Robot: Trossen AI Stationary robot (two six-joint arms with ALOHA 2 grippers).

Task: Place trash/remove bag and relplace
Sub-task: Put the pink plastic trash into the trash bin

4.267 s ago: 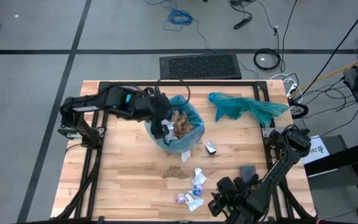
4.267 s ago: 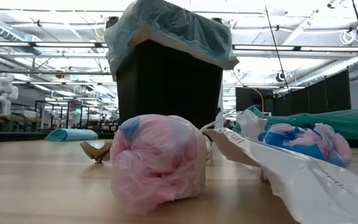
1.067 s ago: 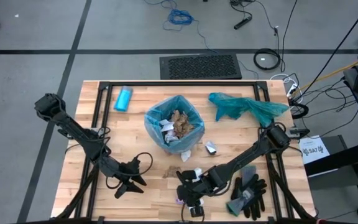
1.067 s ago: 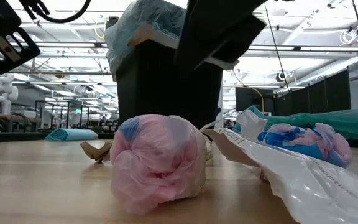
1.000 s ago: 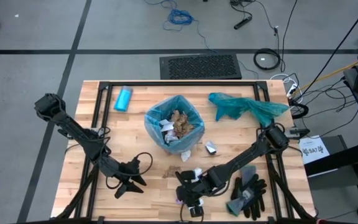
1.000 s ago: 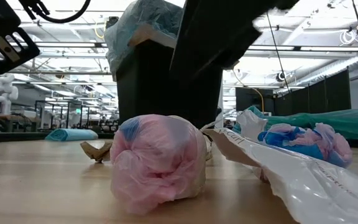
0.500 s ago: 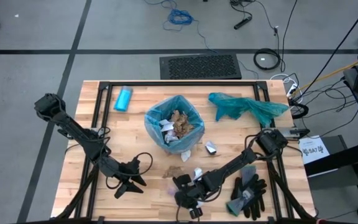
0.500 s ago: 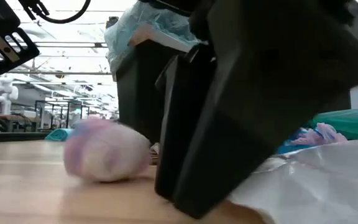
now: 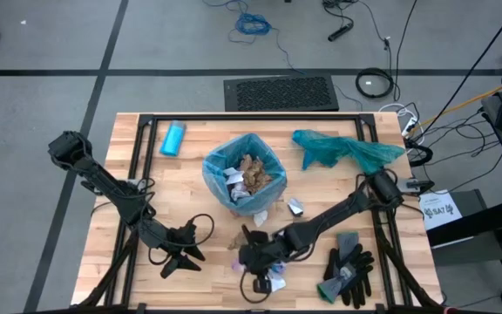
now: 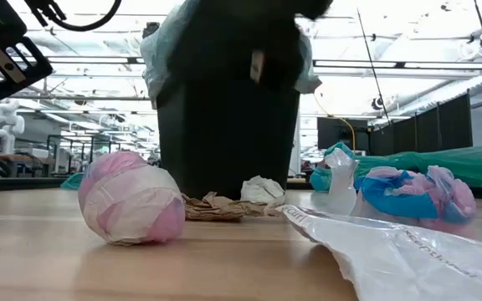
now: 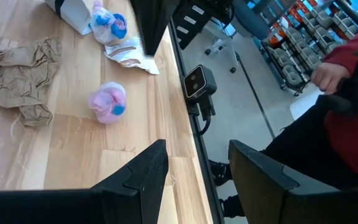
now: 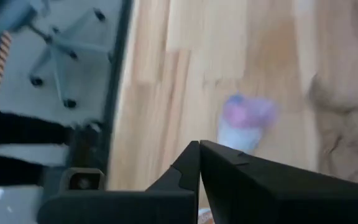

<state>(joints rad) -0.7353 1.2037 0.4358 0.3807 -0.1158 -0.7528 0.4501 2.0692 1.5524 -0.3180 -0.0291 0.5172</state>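
The black bin (image 10: 228, 125) stands mid-table, lined with the pale blue bag (image 9: 244, 179), with brown and white trash inside. More trash lies near the front edge: a pink wad (image 10: 132, 205), crumpled brown paper (image 10: 216, 206), a white wrapper (image 10: 392, 251) and a blue-pink wad (image 10: 417, 192). My right gripper (image 12: 199, 148) hangs shut and empty above the table, the pink wad (image 12: 247, 121) just ahead of it. My left gripper (image 9: 181, 255) waits open near the front left, clear of everything.
A darker teal bag (image 9: 347, 150) lies at the back right. Black-and-grey gloves (image 9: 347, 272) sit at the front right, a light-blue roll of bags at the back left. A person in red (image 11: 353, 106) stands beyond the table's front edge.
My right gripper has swung toward the table's left, dipped down among the scraps at the front edge and come up again. The pink wad has rolled toward the table's left, uncovering the brown paper. The white wrapper has shifted too.
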